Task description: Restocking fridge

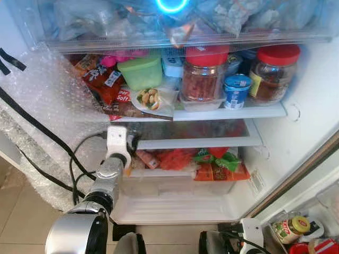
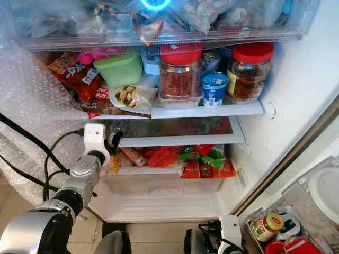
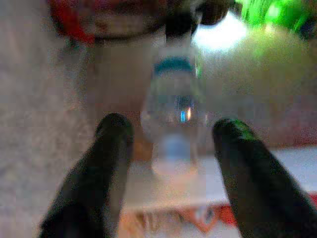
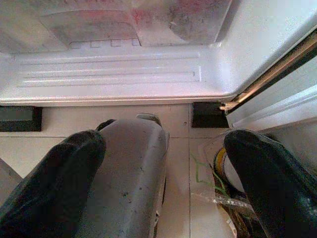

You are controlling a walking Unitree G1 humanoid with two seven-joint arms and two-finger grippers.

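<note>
- An open fridge stands ahead, its upper shelf crowded with two red-lidded jars, a green tub and a blue cup.
- The left tool, fingers apart, straddles a clear bottle at the middle shelf's left end.
- The right tool hangs spread above the tiled floor.

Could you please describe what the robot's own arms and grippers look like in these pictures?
The left arm is shiny silver metal with black joint rings, a white block at the wrist and thin black cables looping beside it. The left gripper has two long, rounded black fingers. The right gripper has matching black fingers, behind a white wrist housing.
</note>
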